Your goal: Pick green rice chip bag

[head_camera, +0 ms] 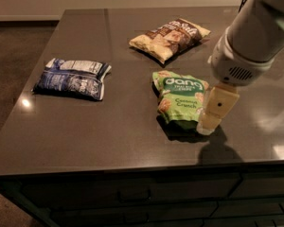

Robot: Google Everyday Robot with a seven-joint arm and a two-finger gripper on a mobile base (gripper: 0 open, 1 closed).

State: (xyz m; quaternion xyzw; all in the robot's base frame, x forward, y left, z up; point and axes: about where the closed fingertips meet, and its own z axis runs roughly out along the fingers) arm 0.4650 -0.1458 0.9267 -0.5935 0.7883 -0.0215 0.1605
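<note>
The green rice chip bag [180, 100] lies flat near the middle of the dark counter, with white "dang" lettering and "Coconut Crunch" text facing up. My gripper [212, 117] hangs from the white arm at the right. Its cream-coloured finger [217, 107] points down at the bag's right edge, well above the counter. Only that one finger shows in the camera view.
A dark blue-and-white bag [72, 78] lies at the left of the counter [109, 131]. A brown-and-cream bag [169, 38] lies at the back, behind the green bag. The counter's front edge runs below the green bag, with drawers underneath.
</note>
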